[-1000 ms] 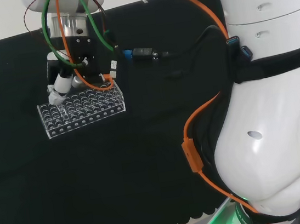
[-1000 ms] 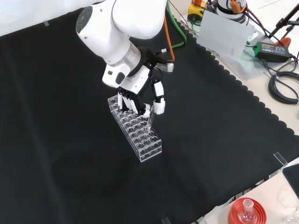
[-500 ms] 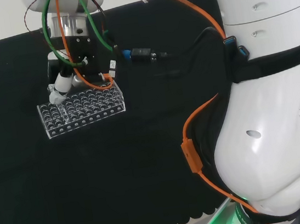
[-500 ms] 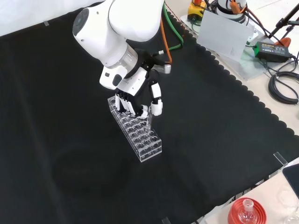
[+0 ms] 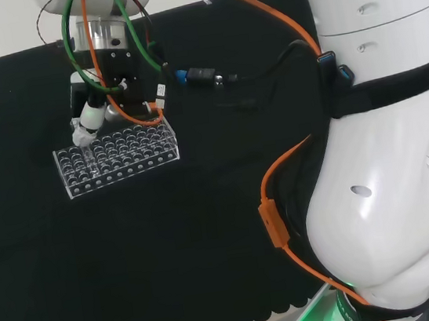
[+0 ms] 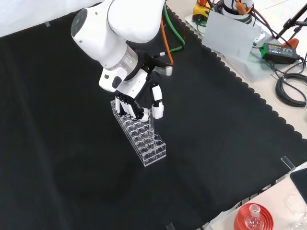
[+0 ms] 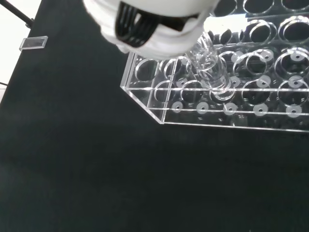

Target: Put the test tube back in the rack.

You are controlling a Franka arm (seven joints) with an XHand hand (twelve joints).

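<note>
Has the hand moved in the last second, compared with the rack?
Yes. In the front view the hand has shifted a little left, across the rack.

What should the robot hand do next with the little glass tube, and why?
Probably ease straight down a little. In the wrist view the test tube has its round bottom inside a hole near the corner of the clear rack, not yet seated. The hand is curled round the tube above the rack.

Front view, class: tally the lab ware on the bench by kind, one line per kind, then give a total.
Racks: 1
Test tubes: 1, in the hand
Flasks on a red stand: 1
Total: 3
</note>
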